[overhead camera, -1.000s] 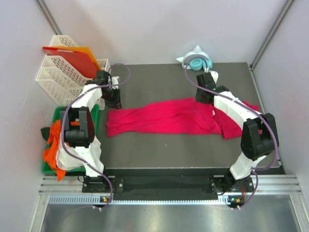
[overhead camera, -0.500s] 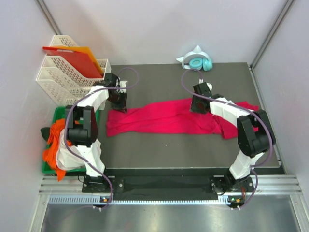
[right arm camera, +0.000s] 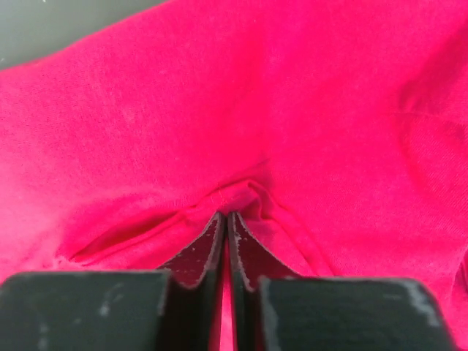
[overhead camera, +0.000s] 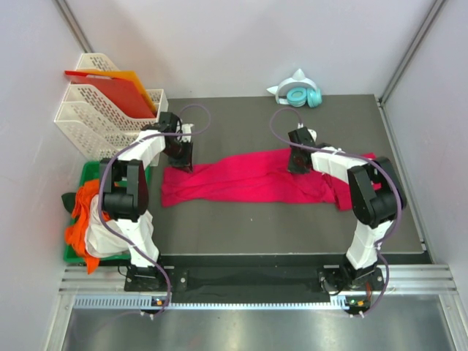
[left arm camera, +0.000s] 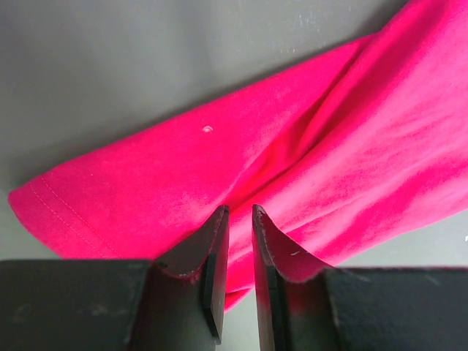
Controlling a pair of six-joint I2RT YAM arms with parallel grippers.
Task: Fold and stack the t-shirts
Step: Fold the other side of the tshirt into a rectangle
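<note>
One crimson-pink t-shirt (overhead camera: pixel 248 179) lies stretched left to right across the dark table mat (overhead camera: pixel 241 124). My left gripper (overhead camera: pixel 181 157) is at the shirt's far left corner. In the left wrist view the gripper (left arm camera: pixel 239 212) stands narrowly open over the shirt (left arm camera: pixel 329 131), its tips above the fabric, and bare table showing through the gap. My right gripper (overhead camera: pixel 296 162) is on the shirt, in from its far edge, right of the middle. In the right wrist view the gripper (right arm camera: pixel 225 216) is shut on a puckered fold of the shirt (right arm camera: pixel 292 95).
White lattice racks (overhead camera: pixel 95 110) holding red-orange sheets (overhead camera: pixel 110 88) stand at the back left. A green bin (overhead camera: pixel 84 172) with orange and white cloth (overhead camera: pixel 80 227) sits at the left edge. Teal headphones (overhead camera: pixel 300 93) lie at the back of the mat.
My right gripper has moved left and down onto the shirt, in from its far edge, and shut on the fabric. My left gripper shifted slightly toward the shirt's corner, then stayed.
</note>
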